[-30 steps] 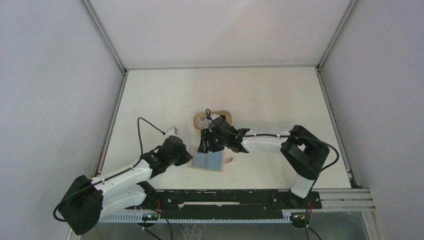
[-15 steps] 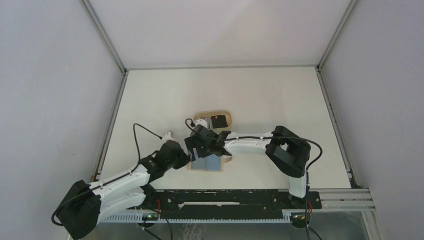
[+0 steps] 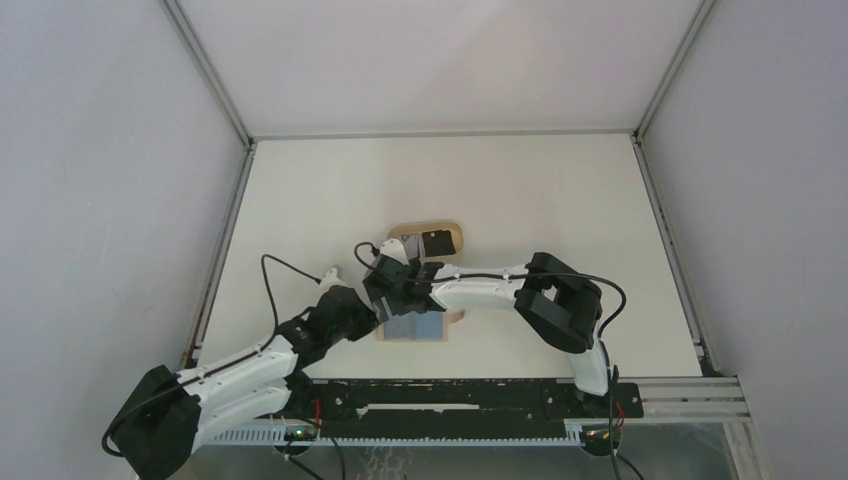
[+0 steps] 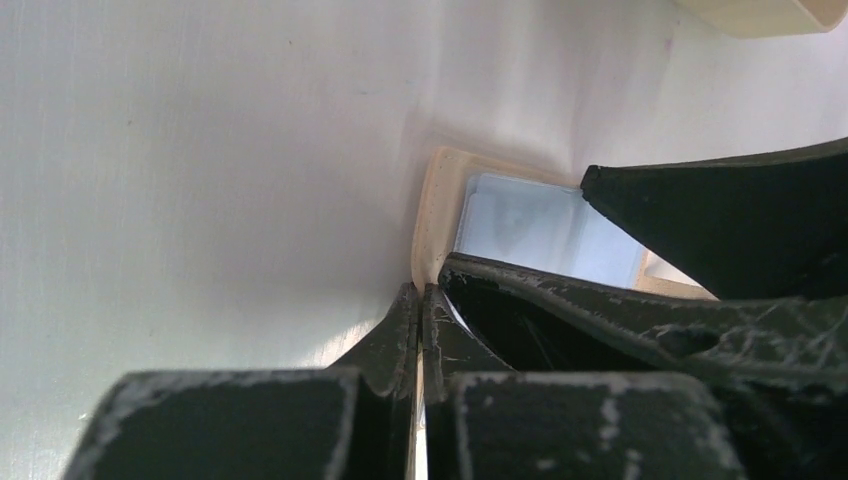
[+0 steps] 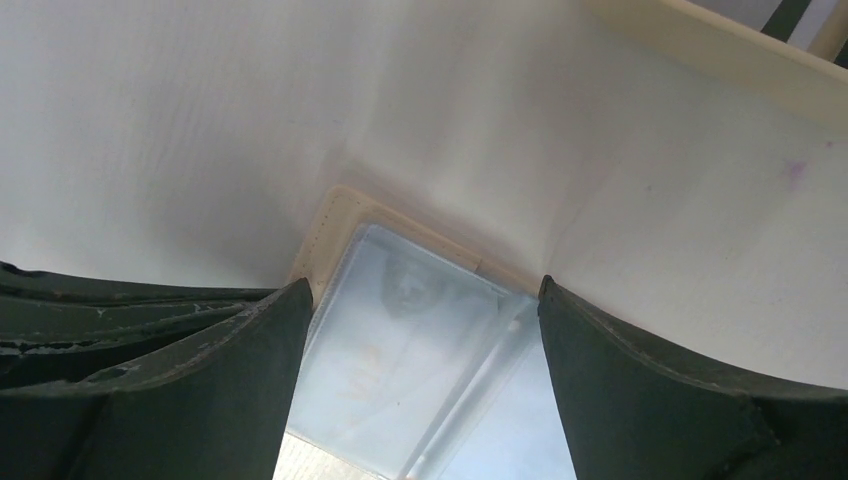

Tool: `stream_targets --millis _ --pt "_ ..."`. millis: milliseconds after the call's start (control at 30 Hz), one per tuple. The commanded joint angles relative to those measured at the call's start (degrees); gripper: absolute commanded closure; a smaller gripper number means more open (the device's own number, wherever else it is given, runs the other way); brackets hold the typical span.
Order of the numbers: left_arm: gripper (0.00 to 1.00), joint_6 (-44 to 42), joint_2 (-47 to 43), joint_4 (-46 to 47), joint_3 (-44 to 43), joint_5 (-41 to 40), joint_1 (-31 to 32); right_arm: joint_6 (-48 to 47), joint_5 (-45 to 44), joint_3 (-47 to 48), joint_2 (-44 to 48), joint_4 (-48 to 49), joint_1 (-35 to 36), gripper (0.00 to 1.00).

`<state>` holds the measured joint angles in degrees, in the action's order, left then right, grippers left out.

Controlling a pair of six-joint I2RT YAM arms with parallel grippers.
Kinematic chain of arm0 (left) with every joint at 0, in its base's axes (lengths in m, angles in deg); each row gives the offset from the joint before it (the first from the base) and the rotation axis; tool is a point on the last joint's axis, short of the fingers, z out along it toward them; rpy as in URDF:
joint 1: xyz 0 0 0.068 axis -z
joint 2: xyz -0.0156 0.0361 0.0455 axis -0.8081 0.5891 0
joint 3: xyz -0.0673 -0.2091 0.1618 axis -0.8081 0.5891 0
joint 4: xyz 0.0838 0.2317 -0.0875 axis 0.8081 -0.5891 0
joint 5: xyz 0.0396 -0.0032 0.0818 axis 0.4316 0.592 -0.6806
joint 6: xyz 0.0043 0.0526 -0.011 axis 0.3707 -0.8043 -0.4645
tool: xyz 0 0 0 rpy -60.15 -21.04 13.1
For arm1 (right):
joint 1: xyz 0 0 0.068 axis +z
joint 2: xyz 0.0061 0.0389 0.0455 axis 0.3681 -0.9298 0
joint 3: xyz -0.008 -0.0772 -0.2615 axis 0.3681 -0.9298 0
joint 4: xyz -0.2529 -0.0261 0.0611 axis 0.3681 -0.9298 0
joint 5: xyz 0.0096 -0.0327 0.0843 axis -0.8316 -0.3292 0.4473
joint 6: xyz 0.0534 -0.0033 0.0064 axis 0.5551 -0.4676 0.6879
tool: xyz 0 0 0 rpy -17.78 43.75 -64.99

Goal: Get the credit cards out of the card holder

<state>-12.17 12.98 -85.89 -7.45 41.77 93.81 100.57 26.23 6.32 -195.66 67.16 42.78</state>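
Right arm has shifted slightly left since a second ago, still over the card holder point(image 3: 414, 327), and the left arm has barely moved.

So now both tools are crowded over the left end of the card holder, which lies open and flat on the surface point(image 3: 540, 200), just on the near side of the beige tray point(image 3: 452, 232).

The right tool point(image 5: 422, 285) is spread wide. Its two fingers sit either side of a pale blue card point(image 5: 400, 350) that's lying inside the holder, tan rim showing at the corner. From the wrist view I can't tell if the fingers touch the card.

The left tool point(image 4: 420, 295) is pressed together, tips right at the holder's tan corner. Can't say whether it's actually nipping the edge or just touching it.

Up in the tray there's a black card point(image 3: 437, 243), with something pale beside it that's too small to make out.
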Motion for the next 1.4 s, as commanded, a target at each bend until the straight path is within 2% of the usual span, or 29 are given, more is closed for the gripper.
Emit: stream_targets --millis 0,233,500,967,1367 --pt "1.0 1.4 0.8 3.1 1.2 -1.0 0.3 -3.4 -6.6 4.1 -1.3 -5.0 3.2 0.08" --pt "1.0 2.6 0.7 3.1 1.9 -2.9 0.3 -4.8 -10.8 5.0 -0.5 -8.6 4.6 0.08" --pt "1.0 3.3 1.2 2.6 2.3 -4.9 0.2 -4.0 -11.5 2.2 3.3 -9.6 4.3 0.07" --pt "1.0 3.7 0.9 2.5 3.0 -5.3 0.2 -4.4 -12.9 0.6 3.9 -10.4 3.9 0.05" --pt "1.0 3.7 -0.1 1.7 3.3 -5.7 0.2 -3.8 -17.7 -6.8 12.9 -13.5 -0.3 0.03"
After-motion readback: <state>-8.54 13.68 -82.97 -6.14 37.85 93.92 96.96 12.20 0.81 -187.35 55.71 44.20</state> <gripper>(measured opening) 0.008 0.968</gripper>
